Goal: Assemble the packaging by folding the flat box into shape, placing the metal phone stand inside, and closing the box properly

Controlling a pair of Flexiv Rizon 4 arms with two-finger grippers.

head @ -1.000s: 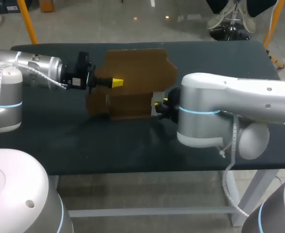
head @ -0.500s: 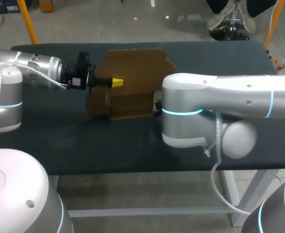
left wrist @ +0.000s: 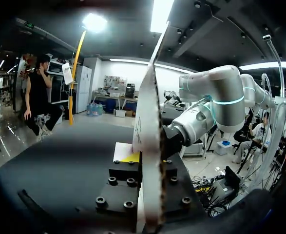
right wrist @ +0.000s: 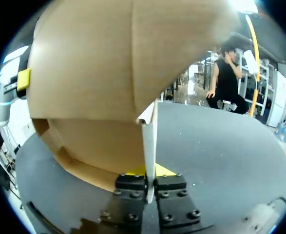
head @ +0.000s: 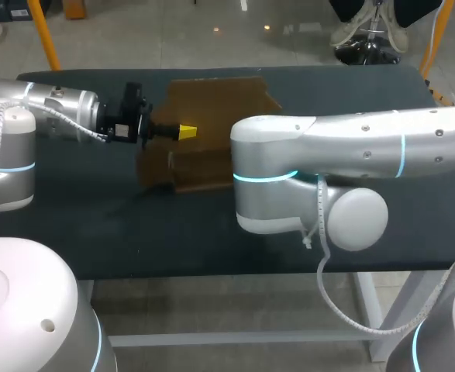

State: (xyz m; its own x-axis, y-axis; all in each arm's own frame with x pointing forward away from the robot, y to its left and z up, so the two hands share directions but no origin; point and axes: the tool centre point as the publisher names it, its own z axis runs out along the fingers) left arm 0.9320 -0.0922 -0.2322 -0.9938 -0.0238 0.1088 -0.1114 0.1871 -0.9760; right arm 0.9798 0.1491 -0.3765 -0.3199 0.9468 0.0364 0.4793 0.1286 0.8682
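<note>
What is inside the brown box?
Seen from the right wrist, the box is partly open, and only bare cardboard shows in the visible part. Its far end is hidden. From above, the right arm covers the box's right side.

The dark table (head: 95, 232) bears a brown cardboard box (head: 211, 116); it stands partly folded.
</note>
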